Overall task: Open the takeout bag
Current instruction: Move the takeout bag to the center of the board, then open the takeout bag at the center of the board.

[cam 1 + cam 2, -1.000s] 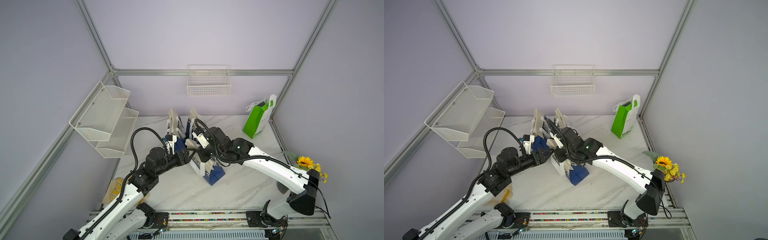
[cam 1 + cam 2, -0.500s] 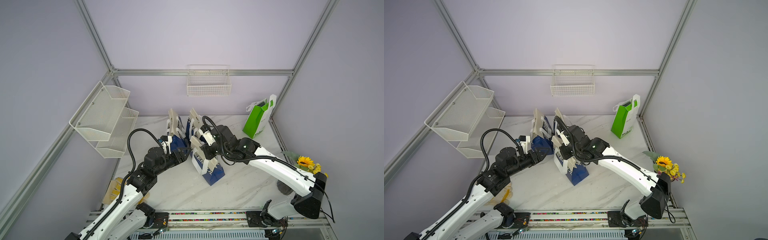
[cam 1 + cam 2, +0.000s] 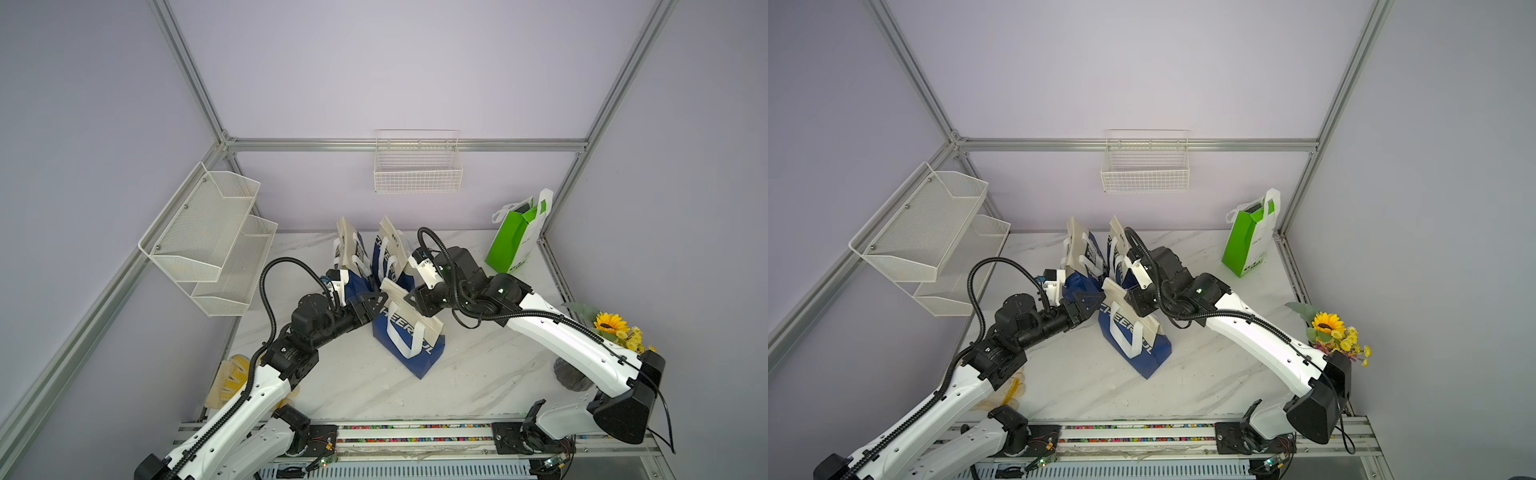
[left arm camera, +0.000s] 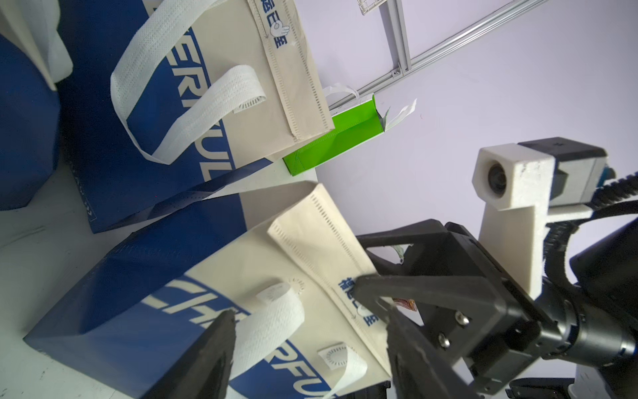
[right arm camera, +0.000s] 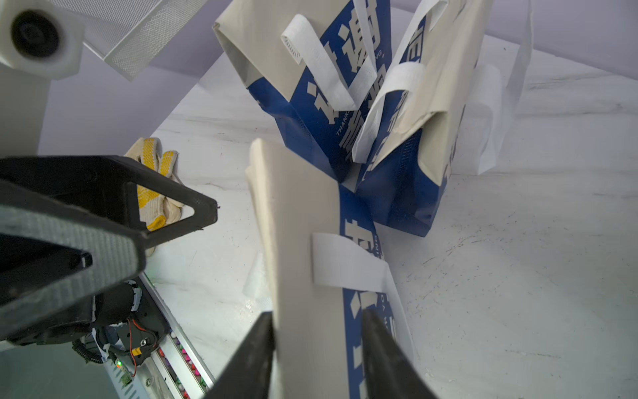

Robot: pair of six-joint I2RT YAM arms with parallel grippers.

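The takeout bag (image 3: 409, 336) (image 3: 1133, 336) stands mid-table, blue below and cream on top, with white handles. Its top edges lie pressed together. My left gripper (image 3: 376, 300) (image 3: 1093, 300) is open at the bag's left upper side. In the left wrist view the cream face (image 4: 241, 276) and a white handle (image 4: 276, 311) lie between the spread fingers of my left gripper (image 4: 307, 340). My right gripper (image 3: 409, 299) (image 3: 1131, 302) is at the bag's top from the right. In the right wrist view my right gripper (image 5: 317, 331) has its jaws apart, straddling the cream top edge (image 5: 303, 241).
Two similar blue-and-cream bags (image 3: 351, 253) (image 3: 390, 253) stand just behind. A green bag (image 3: 515, 237) is at the back right. Wire shelves (image 3: 208, 237) hang at the left and a wire basket (image 3: 417, 166) on the back wall. Sunflowers (image 3: 611, 324) are at the right, gloves (image 3: 232, 374) at the front left.
My right gripper's jaws have parted around the bag's top edge and the arm has shifted slightly right. The left gripper stays open beside the bag.
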